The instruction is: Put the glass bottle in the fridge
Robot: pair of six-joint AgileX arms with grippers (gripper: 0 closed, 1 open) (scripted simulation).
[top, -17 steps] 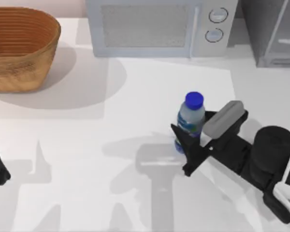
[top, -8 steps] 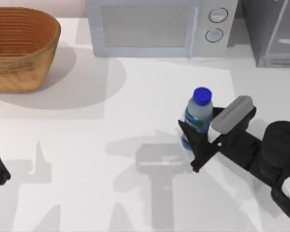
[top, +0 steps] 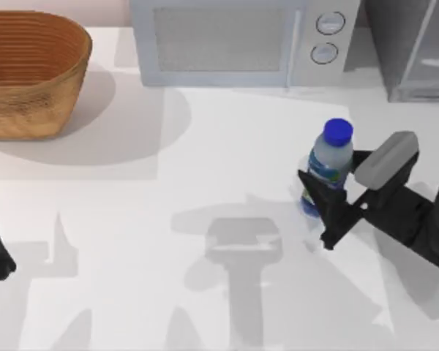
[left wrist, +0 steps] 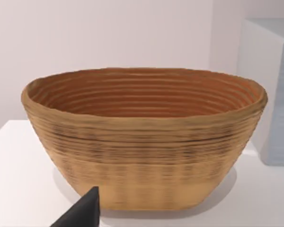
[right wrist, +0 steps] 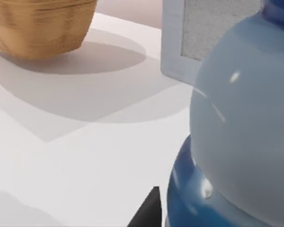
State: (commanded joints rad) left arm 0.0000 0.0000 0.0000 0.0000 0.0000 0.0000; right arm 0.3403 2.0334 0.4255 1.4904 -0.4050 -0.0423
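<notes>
Since a second ago the glass bottle (top: 329,167) and the right gripper (top: 323,194) clamped on it have travelled together toward the desk's right side and slightly toward the back, from near the desk's middle to a spot well right of it. In the top view the bottle stands roughly upright, blue cap uppermost, with the dark fingers (top: 329,212) of the right gripper closed around its middle at the label. The bottle's shadow falls on the white desk (top: 205,183) to the left of it, apart from its base, which suggests it is held clear of the surface. The fridge (top: 413,47) stands at the back right corner, farther back than the bottle and well apart from it; the white microwave (top: 241,40) sits just left of the fridge along the back edge. In the right wrist view the bottle (right wrist: 241,142) looms very close, the microwave (right wrist: 203,33) behind it. A woven basket (top: 29,73) rests at the back left. The left arm is parked at the left edge; I cannot tell the state of the left gripper (left wrist: 83,213), whose dark tip faces the basket (left wrist: 142,142) in the left wrist view.
</notes>
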